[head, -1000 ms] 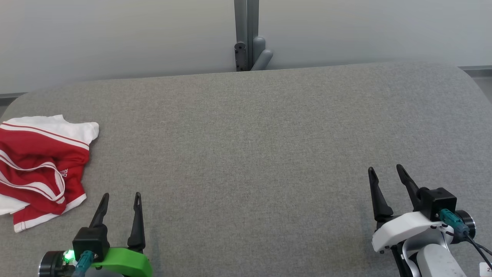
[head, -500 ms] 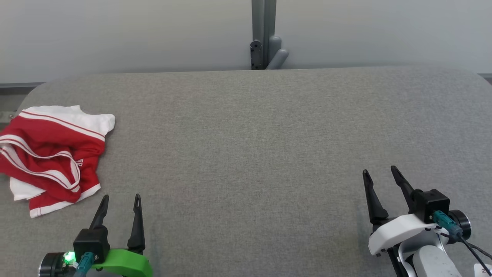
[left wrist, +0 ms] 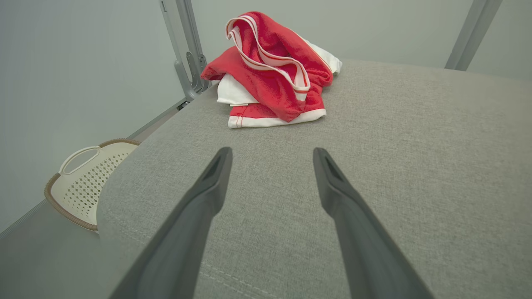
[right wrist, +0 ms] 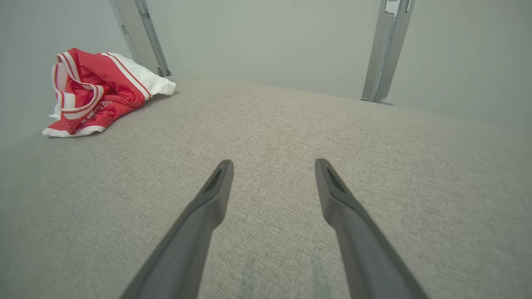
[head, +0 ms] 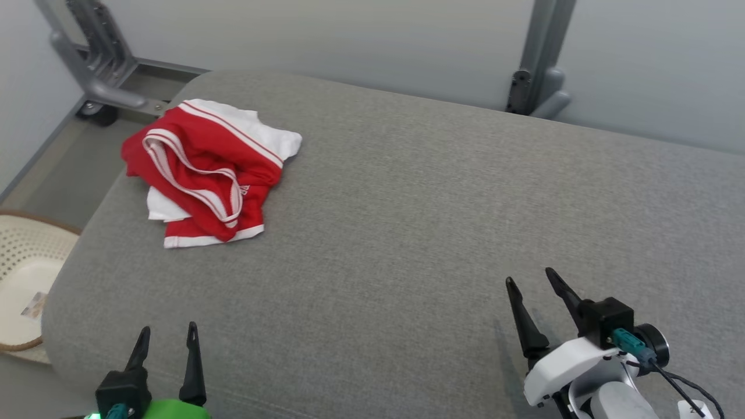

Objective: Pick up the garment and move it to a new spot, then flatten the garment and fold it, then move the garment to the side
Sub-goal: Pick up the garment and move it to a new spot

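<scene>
Head view: the garment (head: 209, 169) is seen crumpled in a heap (red cloth, white stripes and trim) near the far left corner of the grey padded surface (head: 419, 209). The left gripper (head: 167, 327) is held at the near edge, fingers spread with nothing between them, well short of the heap. The right gripper (head: 530, 276) is likewise spread and empty, well apart from the garment. A pale perforated basket (head: 23, 262) is seen beside the surface's left end.

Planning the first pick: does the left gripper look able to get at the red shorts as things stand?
Probably yes: the left gripper is open, pointing toward the shorts, with bare grey cushion between them and nothing in the way.
</scene>
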Controlling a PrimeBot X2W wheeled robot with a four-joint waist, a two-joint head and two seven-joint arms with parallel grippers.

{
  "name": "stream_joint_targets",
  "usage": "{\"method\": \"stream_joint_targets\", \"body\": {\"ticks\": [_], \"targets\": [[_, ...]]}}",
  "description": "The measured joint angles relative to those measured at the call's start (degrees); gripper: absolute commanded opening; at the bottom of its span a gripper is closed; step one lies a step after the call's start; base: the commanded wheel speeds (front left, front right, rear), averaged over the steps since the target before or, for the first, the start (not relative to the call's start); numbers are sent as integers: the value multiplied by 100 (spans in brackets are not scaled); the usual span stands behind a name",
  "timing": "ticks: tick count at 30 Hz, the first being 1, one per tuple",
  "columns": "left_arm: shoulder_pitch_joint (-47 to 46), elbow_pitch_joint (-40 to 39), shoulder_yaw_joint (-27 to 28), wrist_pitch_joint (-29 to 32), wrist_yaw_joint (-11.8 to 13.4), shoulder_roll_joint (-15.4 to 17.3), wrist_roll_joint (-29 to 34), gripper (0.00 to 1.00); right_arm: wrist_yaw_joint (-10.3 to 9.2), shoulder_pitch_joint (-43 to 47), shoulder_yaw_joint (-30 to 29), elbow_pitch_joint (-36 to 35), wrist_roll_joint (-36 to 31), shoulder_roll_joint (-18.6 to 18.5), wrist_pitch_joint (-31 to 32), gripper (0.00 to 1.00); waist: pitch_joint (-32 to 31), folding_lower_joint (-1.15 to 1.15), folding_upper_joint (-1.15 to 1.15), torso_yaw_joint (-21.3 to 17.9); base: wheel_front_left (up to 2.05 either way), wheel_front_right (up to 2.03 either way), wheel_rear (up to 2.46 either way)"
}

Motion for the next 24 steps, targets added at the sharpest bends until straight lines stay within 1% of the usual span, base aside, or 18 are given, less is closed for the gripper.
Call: {"method": "stream_joint_targets", "body": {"ticks": [6,9,11,15,18,22,24], "targets": [[143,-13,311,-1,19,2,-176,100,0,-332,520,134,127,-19,0,100,17,0,0,684,0,0,0],[156,-9,328,-1,18,0,-274,100,0,-395,606,177,182,-66,0,100,57,0,0,905,0,0,0],[152,33,326,-1,-31,0,-480,100,0,-399,637,196,215,-131,0,100,96,0,0,997,0,0,0],[-70,386,356,0,-157,-5,-811,100,0,-393,554,138,261,-223,0,100,219,0,0,1037,0,0,0],[-612,547,381,-1,-238,42,-890,100,0,-397,509,37,248,-405,0,100,355,0,0,1011,0,0,0],[-1452,873,334,-2,-278,361,-1072,100,0,-539,494,-63,213,-649,0,100,612,0,0,918,0,0,0],[-1907,1072,135,-1,-279,557,-1220,100,0,-630,534,-116,194,-747,0,100,759,0,-1,852,0,0,0]]}}
